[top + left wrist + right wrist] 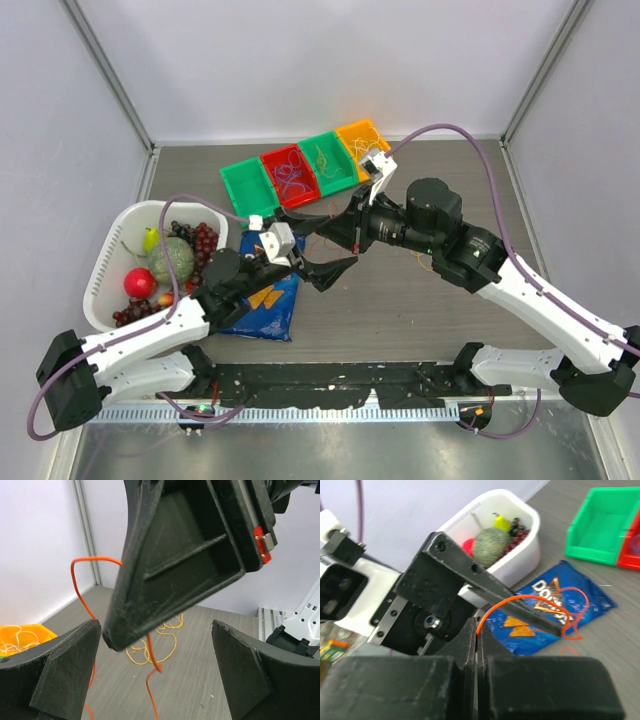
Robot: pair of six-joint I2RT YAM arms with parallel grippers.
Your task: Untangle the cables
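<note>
My right gripper (479, 630) is shut on a thin orange cable (530, 598), which arcs up from the jaw tips and loops over the blue chip bag. In the top view it (322, 230) meets my left gripper (322, 252) above the table's middle. My left gripper (155, 675) is open, with its fingers (65, 670) wide apart. The orange cable (150, 685) hangs between them, below the right gripper's finger (180, 565). A yellow cable (155, 647) lies looped on the table beyond. More cables lie in the red bin (292, 180) and the green bin (322, 158).
A row of green, red, green and orange bins (245, 185) stands at the back. A white basket (105, 260) of fruit is at the left. A blue chip bag (265, 300) lies under my left arm. The orange bin (20, 635) holds pale strands.
</note>
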